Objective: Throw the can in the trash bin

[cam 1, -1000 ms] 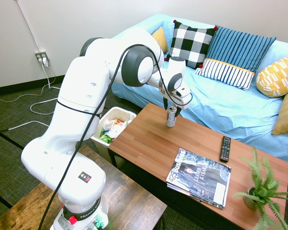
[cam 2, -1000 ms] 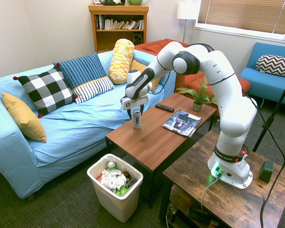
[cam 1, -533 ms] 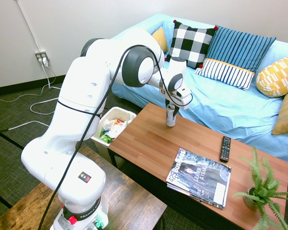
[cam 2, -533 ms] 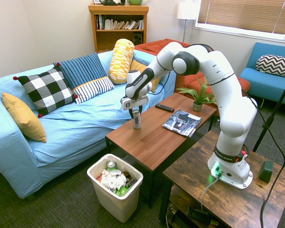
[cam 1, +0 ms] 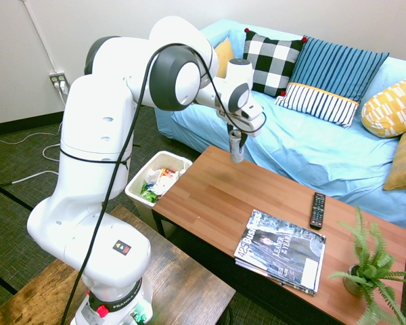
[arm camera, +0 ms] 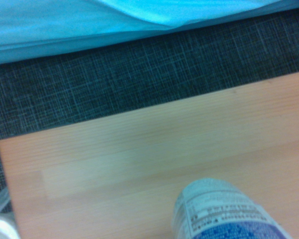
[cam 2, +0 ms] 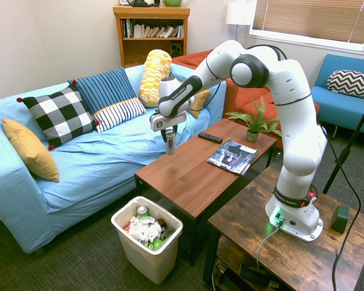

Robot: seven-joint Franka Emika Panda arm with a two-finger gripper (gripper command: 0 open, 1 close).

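Thin metal made the can (cam 2: pixel 170 143) likely light, slippery and easily dented, best taken mid-body, where the gripper's (cam 2: pixel 169 132) jaws were closed round it.

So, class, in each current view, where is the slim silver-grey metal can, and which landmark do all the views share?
First exterior view: slim silver-grey metal can, upper centre, held in the jaws.
Second exterior view: just left of centre, above the table's far-left part.
Wrist view: bottom edge, right of centre, cut off.
Shared landmark: the brown wooden coffee table, with its edge in every view.
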